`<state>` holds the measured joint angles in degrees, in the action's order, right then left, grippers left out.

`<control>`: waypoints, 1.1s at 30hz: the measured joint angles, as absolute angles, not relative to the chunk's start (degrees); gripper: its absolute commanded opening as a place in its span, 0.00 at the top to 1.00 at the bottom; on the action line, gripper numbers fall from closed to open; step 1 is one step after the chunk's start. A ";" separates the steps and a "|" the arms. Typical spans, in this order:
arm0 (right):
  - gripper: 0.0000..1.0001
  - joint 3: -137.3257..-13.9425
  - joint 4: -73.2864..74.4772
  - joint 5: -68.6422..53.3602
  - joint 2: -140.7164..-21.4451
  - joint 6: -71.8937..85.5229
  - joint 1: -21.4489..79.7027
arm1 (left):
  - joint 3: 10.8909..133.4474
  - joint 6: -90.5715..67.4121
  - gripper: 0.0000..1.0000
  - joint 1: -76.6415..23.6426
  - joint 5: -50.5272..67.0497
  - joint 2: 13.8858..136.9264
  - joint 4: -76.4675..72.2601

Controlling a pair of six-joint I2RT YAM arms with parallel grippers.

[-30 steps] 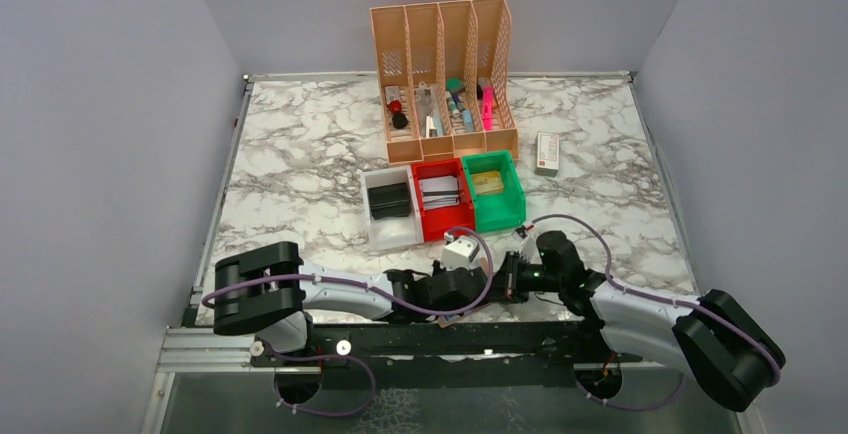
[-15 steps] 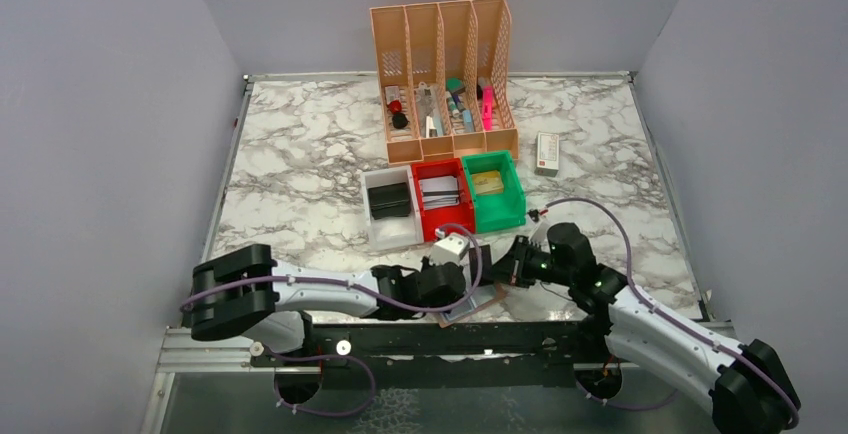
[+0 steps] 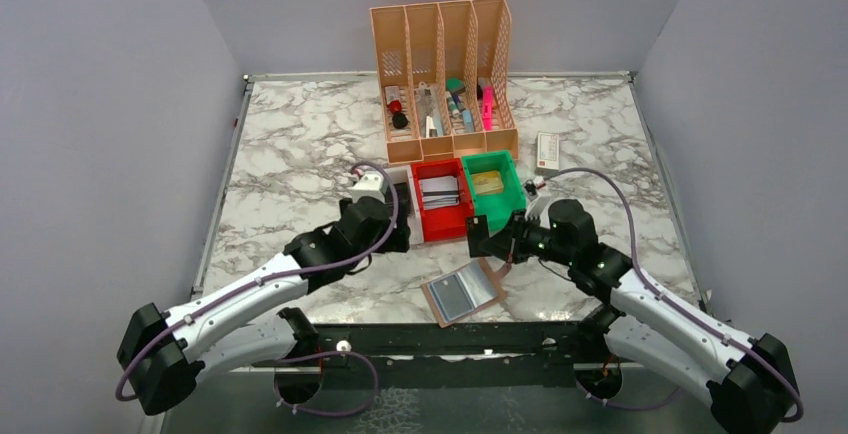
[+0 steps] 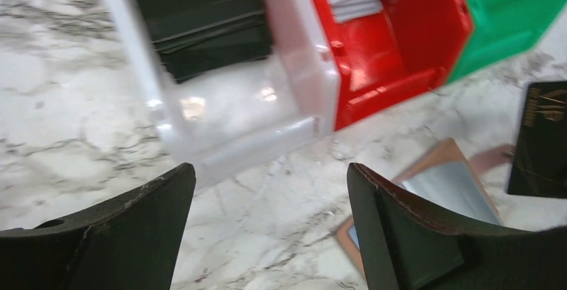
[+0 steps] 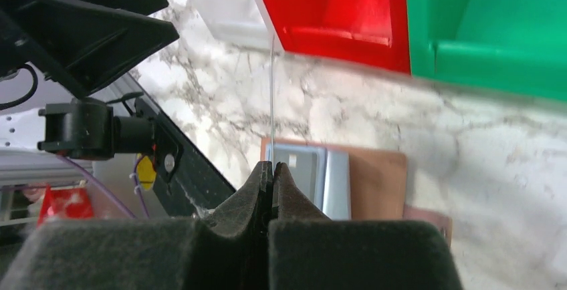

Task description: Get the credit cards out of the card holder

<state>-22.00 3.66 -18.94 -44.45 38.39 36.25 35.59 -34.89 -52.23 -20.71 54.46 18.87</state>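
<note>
The tan-brown card holder [image 3: 489, 285] lies flat on the marble near the front edge, with bluish credit cards [image 3: 458, 294] showing in its pocket. In the right wrist view the card holder [image 5: 374, 176] and those cards [image 5: 314, 175] lie below the jaws. My right gripper [image 3: 502, 241] hangs above and behind the holder, shut on a dark credit card [image 3: 479, 237]. That card is edge-on [image 5: 272, 103] in the right gripper [image 5: 273, 167]. My left gripper [image 3: 397, 231] is open and empty by the white bin. From the open left gripper [image 4: 269, 170], the holder [image 4: 446, 158] shows at lower right and the dark card [image 4: 541, 139] at right.
White bin [image 3: 379, 230] with black items, red bin [image 3: 445, 221] with cards and green bin [image 3: 499, 208] stand in a row behind the grippers. An orange file organiser [image 3: 443, 74] stands further back, and a small box [image 3: 547, 153] lies at its right.
My left gripper opened, let go of the holder and swung back-left to the white bin. The holder now lies flat. My right gripper rose toward the bins with the dark card.
</note>
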 measured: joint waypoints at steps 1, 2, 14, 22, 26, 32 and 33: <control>0.99 -23.62 3.88 -18.35 -45.69 37.12 36.40 | 36.45 -34.20 0.09 -50.33 -20.86 54.30 20.95; 0.99 -25.23 4.01 -17.69 -46.83 35.79 36.60 | 37.36 -33.71 0.06 -48.64 -21.15 54.30 22.72; 0.99 -41.47 2.61 -5.89 -61.12 15.77 45.39 | 46.70 -26.87 0.01 -31.18 -22.33 53.87 33.52; 0.99 -44.31 -7.11 -0.08 -73.95 -7.99 55.77 | 43.66 -20.80 0.01 -16.93 -20.62 52.45 33.17; 0.99 -46.19 -11.53 -0.10 -79.94 -18.17 56.95 | 42.06 -20.27 0.01 -13.87 -20.51 51.55 33.45; 0.99 -54.33 -14.37 0.54 -90.59 -28.16 56.95 | 41.91 -20.29 0.01 -13.54 -21.45 45.10 33.21; 0.99 -55.57 -14.61 0.93 -92.29 -29.95 56.95 | 41.91 -20.29 0.01 -13.52 -21.71 44.07 33.06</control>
<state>-55.57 -14.61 0.93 -92.29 -29.95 56.95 41.91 -20.29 -13.52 -21.71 44.07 33.06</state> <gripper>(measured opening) 0.017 0.987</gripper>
